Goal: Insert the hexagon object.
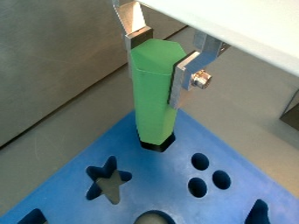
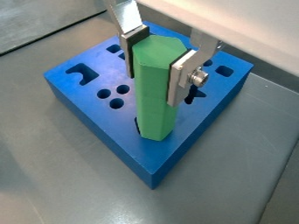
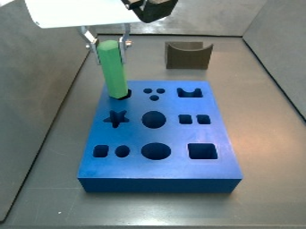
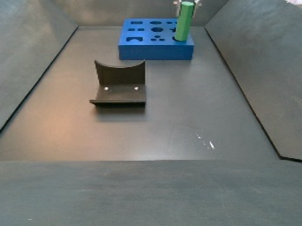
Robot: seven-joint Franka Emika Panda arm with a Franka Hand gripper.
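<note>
Insertion stage, peg not yet seated. The green peg [image 3: 113, 68] stands upright at the far left corner of the blue board [image 3: 180, 170], its lower end just above a dark hole at that corner, as both wrist views show [image 1: 156, 92] [image 2: 159, 87]. Its whole length is above the board's top face, so the insertion appears, as a judgement, not yet begun; how deep the hole goes cannot be told.

The gripper [image 2: 156, 54] sits directly above the board corner, its silver fingers [image 2: 184, 77] clamped on opposite sides of the peg near its upper end; in a wrist view [image 1: 159, 55] the plates lie flat against the green faces. What seems left is to press the peg down to its full depth, then release and lift clear.

The other cut-outs on the board, among them a star [image 1: 108, 178] and round holes [image 3: 153, 119], are empty. In a side view the dark fixture [image 4: 119, 84] stands well apart from the board [image 4: 139, 47], nearer the camera, and plays no part here.
</note>
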